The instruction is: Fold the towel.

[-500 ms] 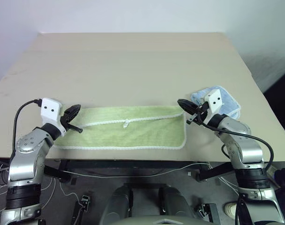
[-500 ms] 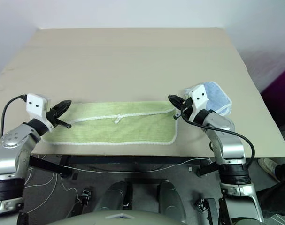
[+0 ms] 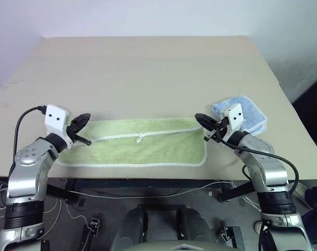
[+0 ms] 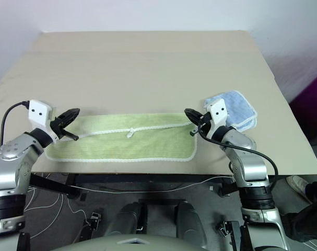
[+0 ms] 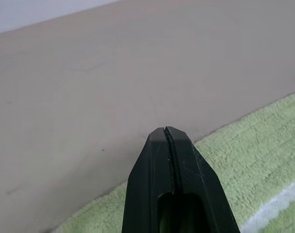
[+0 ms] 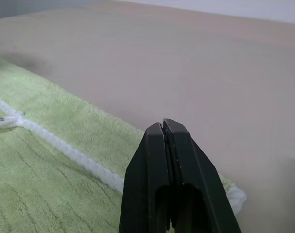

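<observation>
Now the right hand (image 3: pixel 200 119) has edged slightly left over the towel (image 3: pixel 148 149).

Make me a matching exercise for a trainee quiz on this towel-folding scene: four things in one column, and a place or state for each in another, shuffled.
Things:
1. towel
2. light blue cloth
3. left gripper
4. right gripper

Places or states:
A. shut, over the towel's right end
B. lies flat, folded lengthwise, along the table's near edge
C. shut, over the towel's left end
D. lies bunched behind the right gripper

Pairs: 1-B, 2-D, 3-C, 4-A
</observation>
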You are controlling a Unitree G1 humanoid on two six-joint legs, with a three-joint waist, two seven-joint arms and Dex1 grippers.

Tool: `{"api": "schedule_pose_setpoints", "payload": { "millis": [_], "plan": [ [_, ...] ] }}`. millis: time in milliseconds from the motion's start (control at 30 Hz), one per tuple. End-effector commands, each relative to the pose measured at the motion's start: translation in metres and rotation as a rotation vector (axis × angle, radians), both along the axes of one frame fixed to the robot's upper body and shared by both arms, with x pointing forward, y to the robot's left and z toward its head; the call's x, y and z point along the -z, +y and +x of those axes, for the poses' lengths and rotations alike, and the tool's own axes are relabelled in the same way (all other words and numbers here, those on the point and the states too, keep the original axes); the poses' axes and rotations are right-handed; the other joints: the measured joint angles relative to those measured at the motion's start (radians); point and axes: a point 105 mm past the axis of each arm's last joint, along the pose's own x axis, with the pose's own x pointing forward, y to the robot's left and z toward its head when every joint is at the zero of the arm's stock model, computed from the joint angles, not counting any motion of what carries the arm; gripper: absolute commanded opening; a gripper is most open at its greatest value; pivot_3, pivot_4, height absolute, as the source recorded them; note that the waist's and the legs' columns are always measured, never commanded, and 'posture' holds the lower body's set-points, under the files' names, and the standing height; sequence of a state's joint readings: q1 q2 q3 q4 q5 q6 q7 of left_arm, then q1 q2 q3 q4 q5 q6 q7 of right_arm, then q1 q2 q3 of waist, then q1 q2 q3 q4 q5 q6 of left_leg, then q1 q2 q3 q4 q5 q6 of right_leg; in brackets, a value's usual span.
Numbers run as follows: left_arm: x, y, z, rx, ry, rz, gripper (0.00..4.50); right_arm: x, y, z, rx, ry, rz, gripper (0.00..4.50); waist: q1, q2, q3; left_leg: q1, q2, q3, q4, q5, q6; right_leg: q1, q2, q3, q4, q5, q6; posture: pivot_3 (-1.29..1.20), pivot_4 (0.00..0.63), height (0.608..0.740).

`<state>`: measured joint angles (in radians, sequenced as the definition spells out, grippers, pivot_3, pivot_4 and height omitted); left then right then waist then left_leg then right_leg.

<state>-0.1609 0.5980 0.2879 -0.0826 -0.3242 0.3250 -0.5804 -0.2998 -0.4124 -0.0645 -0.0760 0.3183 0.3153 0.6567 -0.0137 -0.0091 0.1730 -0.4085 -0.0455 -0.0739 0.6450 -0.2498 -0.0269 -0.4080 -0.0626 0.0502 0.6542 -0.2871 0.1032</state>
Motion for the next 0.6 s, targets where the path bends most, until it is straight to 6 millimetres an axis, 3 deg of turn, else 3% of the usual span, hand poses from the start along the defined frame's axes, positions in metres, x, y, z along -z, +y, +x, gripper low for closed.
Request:
{"api": "schedule_pose_setpoints", "payload": {
  "millis": [33,433,600],
  "plan": [
    [-0.014,0.001,-0.004,-0.004,-0.052,0.024,0.00,-0.017,0.003,0.001,-0.023,-0.067,0.004,0.04,0.000,0.000,0.000,0.000,0.000,0.000,0.000,0.000,0.000,0.000,0.000,0.000,0.000,0.000,0.000,0.00,0.150,0.740],
    [-0.008,0.003,-0.013,-0.015,-0.024,0.048,0.00,-0.017,0.010,0.007,-0.056,-0.068,-0.011,0.04,0.000,0.000,0.000,0.000,0.000,0.000,0.000,0.000,0.000,0.000,0.000,0.000,0.000,0.000,0.000,0.00,0.150,0.740],
    [-0.006,0.008,-0.018,0.024,0.008,0.148,0.00,-0.016,0.013,0.006,-0.062,-0.062,-0.010,0.04,0.000,0.000,0.000,0.000,0.000,0.000,0.000,0.000,0.000,0.000,0.000,0.000,0.000,0.000,0.000,0.00,0.150,0.740]
  ]
}}
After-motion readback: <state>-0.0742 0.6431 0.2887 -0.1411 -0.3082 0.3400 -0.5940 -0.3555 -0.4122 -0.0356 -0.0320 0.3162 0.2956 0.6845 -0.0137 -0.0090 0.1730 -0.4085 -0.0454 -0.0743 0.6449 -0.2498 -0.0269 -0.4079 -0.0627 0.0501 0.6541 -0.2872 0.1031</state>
